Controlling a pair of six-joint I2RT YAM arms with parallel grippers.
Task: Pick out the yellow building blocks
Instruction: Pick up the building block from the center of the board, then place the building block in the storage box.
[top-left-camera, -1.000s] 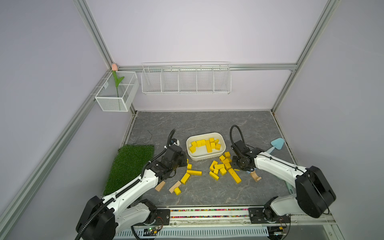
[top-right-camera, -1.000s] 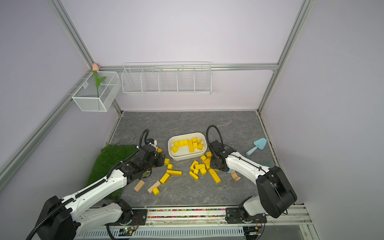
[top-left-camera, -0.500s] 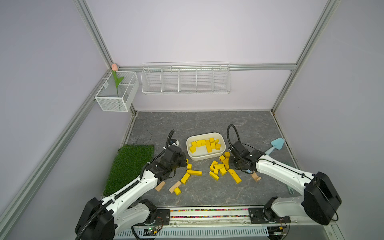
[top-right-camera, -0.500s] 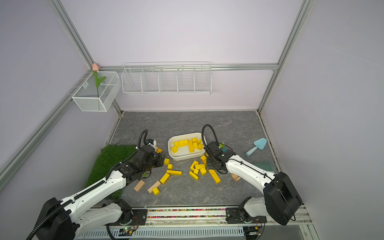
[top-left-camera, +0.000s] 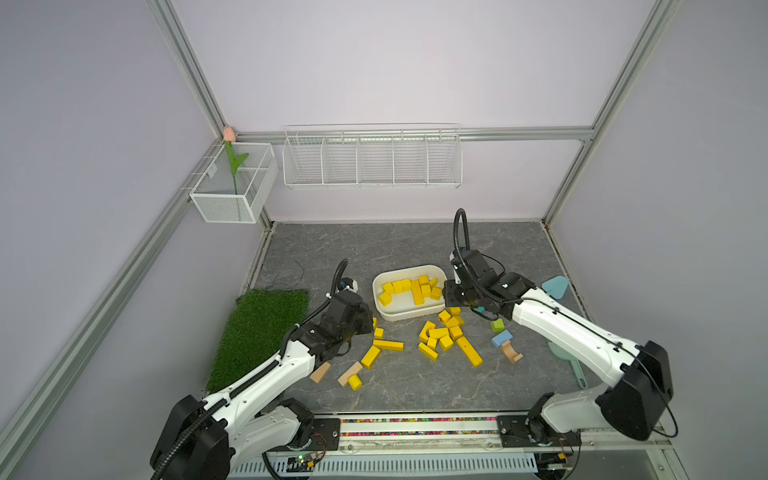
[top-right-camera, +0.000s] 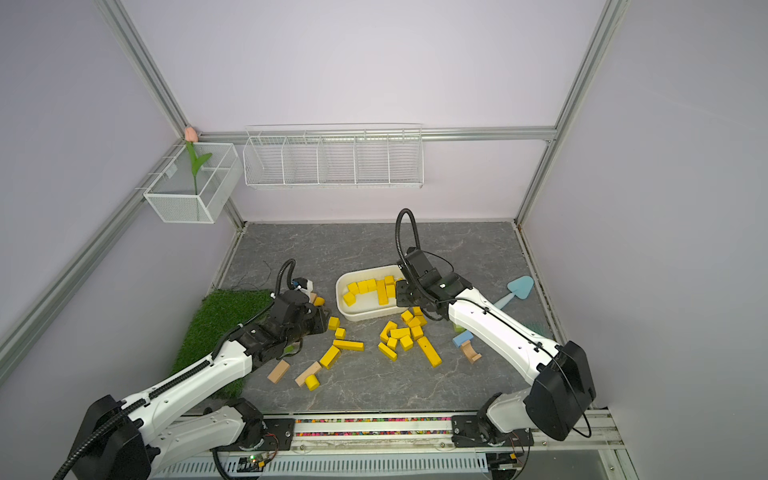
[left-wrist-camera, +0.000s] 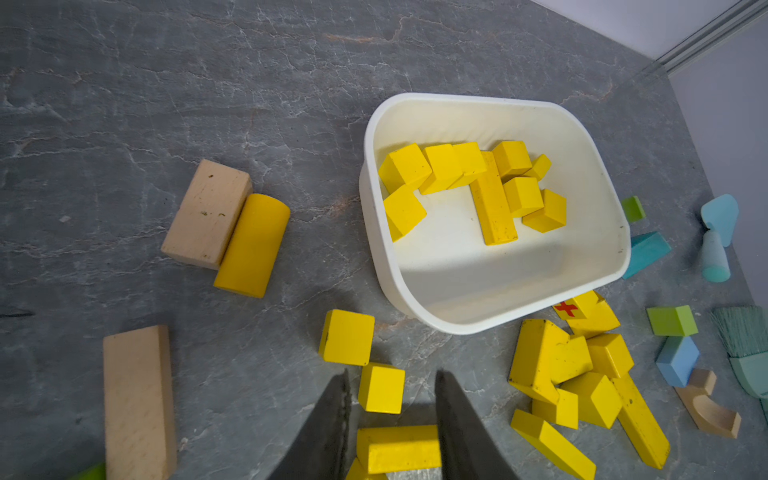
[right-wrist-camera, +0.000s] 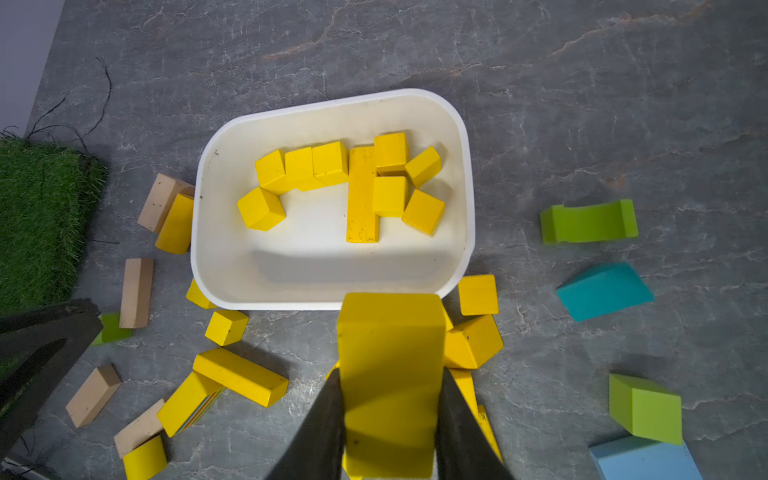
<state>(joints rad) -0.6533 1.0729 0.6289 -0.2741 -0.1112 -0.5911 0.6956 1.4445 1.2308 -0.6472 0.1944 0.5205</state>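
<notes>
Several yellow building blocks (top-left-camera: 415, 291) lie in the white tray (top-left-camera: 407, 314) at mid table. More of them lie loose in front of it: a pile (top-left-camera: 442, 332), two bars (top-left-camera: 388, 345) and a cylinder (top-left-camera: 354, 382). My right gripper (right-wrist-camera: 390, 374) is shut on a yellow block (right-wrist-camera: 390, 353), raised at the tray's near right corner (right-wrist-camera: 453, 286). My left gripper (left-wrist-camera: 390, 374) hangs open and empty above a yellow cube (left-wrist-camera: 380, 388) and a bar (left-wrist-camera: 399, 449) left of the tray. Another yellow cylinder (left-wrist-camera: 251, 245) lies against a tan block.
Tan blocks (top-left-camera: 320, 372) lie near the left arm and a tan arch (top-left-camera: 511, 353) lies under the right arm. Green (top-left-camera: 497, 325) and blue (top-left-camera: 501, 338) blocks sit right of the pile. A grass mat (top-left-camera: 262, 332) is at left, a teal scoop (top-left-camera: 555, 286) at right.
My right gripper has lifted off the pile and moved back and left to the tray's corner, carrying the yellow block. The left arm has barely moved.
</notes>
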